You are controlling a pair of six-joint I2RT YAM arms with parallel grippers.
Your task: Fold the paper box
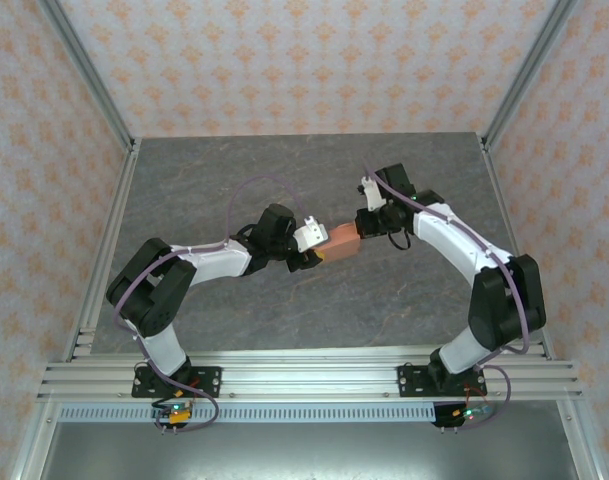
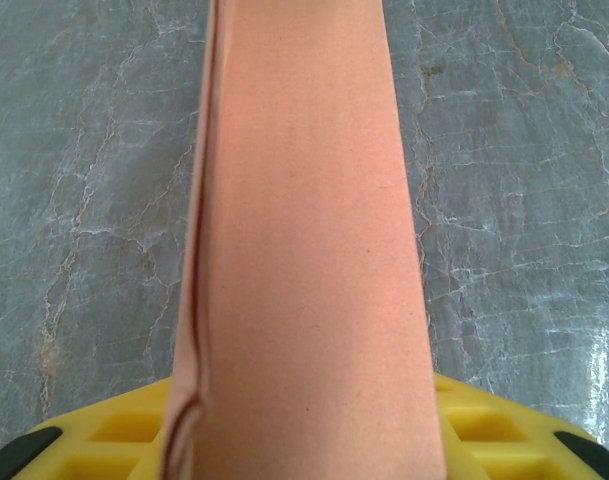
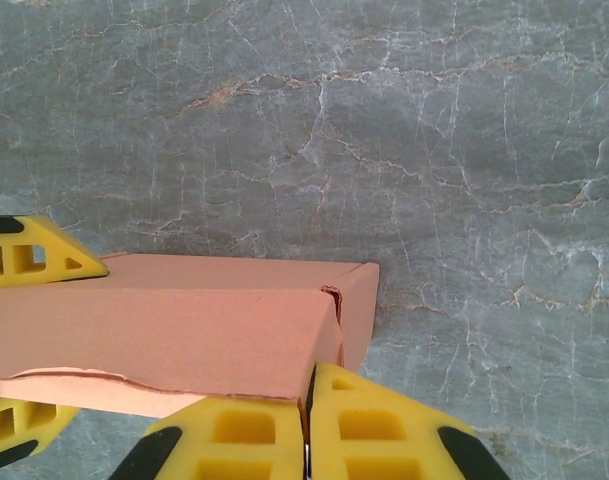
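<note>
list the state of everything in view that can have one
paper box, folded up into a flat box, one long seam gaping a little, held at both ends
left hand, closed on one end of the paper box
right hand, closed, fingers pressed together on what looks like a thin card edge at the paper box's corner

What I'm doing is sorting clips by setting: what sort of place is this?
Probably a lab test cell: left arm and right arm bolted to a metal rail, a grey stone-look table, patterned wall panels.
</note>
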